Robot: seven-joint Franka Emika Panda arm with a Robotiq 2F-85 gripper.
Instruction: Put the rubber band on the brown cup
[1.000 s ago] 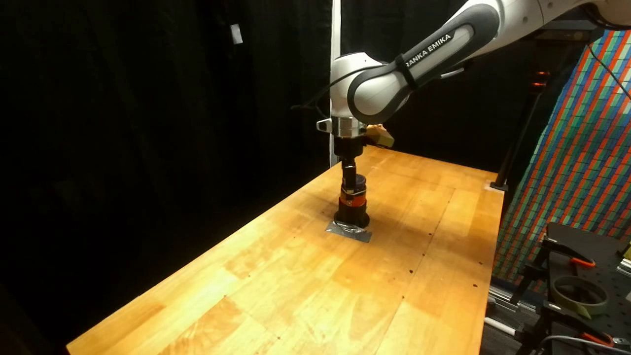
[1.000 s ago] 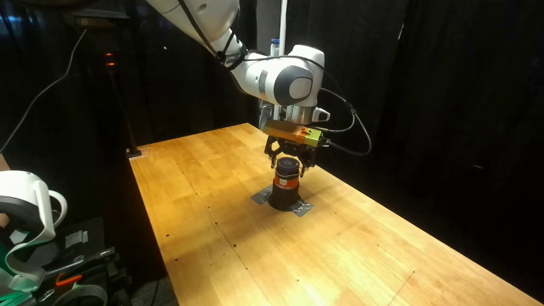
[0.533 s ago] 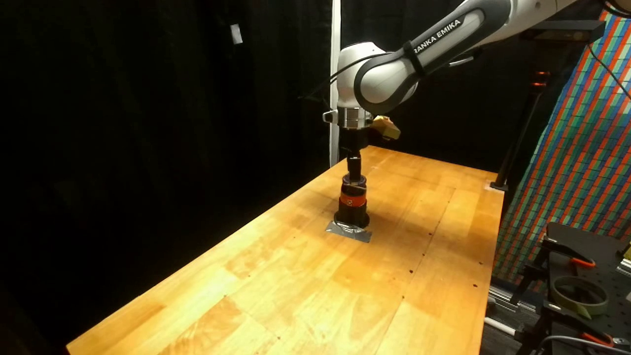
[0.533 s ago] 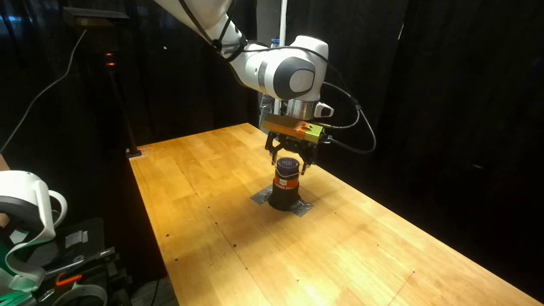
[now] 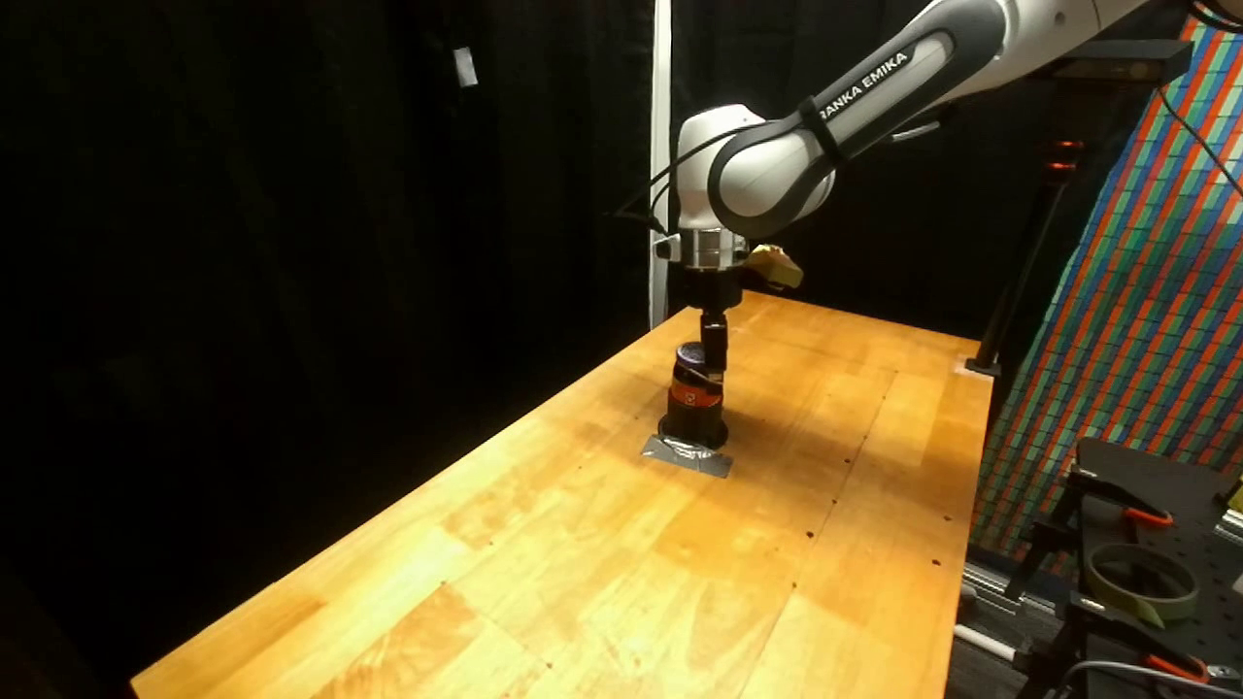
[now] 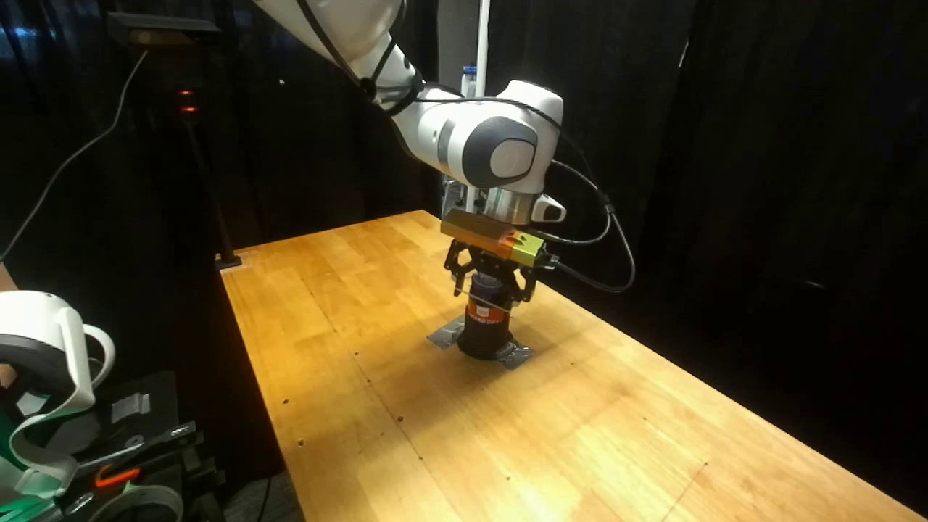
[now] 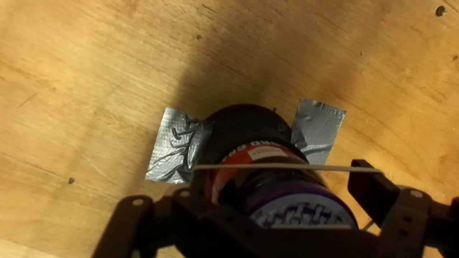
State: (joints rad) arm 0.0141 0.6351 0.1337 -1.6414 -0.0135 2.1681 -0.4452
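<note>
While the hand (image 6: 490,293) is spread wide, its fingers (image 7: 373,193) either side of the brown cup (image 6: 486,319), it holds the rubber band (image 7: 287,166) stretched from tip to tip across the cup's lettered side. The cup stands on the tabletop (image 6: 580,406).

Thin pale rubber band (image 7: 263,166), stretched taut across the front of a standing dark brown cylindrical cup (image 6: 486,323), orange-red striped, top leaning slightly
</note>
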